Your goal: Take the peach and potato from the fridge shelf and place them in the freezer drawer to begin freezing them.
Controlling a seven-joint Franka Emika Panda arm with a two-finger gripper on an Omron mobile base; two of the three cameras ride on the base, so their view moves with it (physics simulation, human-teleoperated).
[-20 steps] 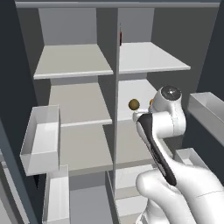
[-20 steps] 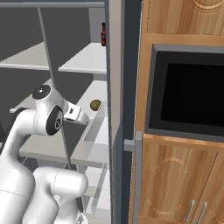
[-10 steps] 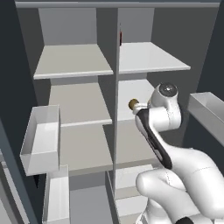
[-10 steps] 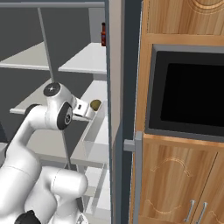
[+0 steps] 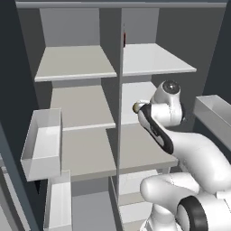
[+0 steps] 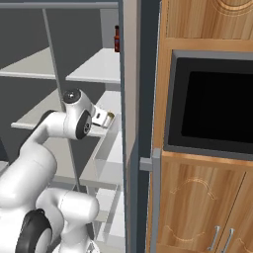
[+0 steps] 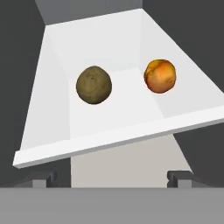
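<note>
Two items lie on the fridge shelf (image 7: 109, 57) in the hand view: one potato (image 7: 93, 85) and one peach (image 7: 160, 76). They rest apart from each other, with bare glossy white surface between them. The potato is at left centre of that view, the peach at right, slightly higher in frame. Both sit behind the shelf's thin front edge.

Arm pose: in the left base view the white arm rises from the lower right, bends at a rounded elbow and reaches forward into the right-hand column of the open fridge. The wrist is level with the middle shelf (image 5: 135, 97). A small tan-brown spot, the potato (image 5: 135, 107), shows just beside the wrist at that shelf. In the right base view the arm rises from the lower left and the hand points toward the fridge interior, just short of the potato (image 6: 111, 116).

Gripper state: the gripper (image 7: 113, 177) has its two dark fingertips (image 7: 43, 178) spread wide at the bottom of the hand view. Nothing is between them. The tips sit in front of and below the shelf edge, touching neither item.

Count of other things: one dark red bottle (image 6: 117, 39) stands on an upper shelf. Two translucent white bins hang at the left of the fridge.
</note>
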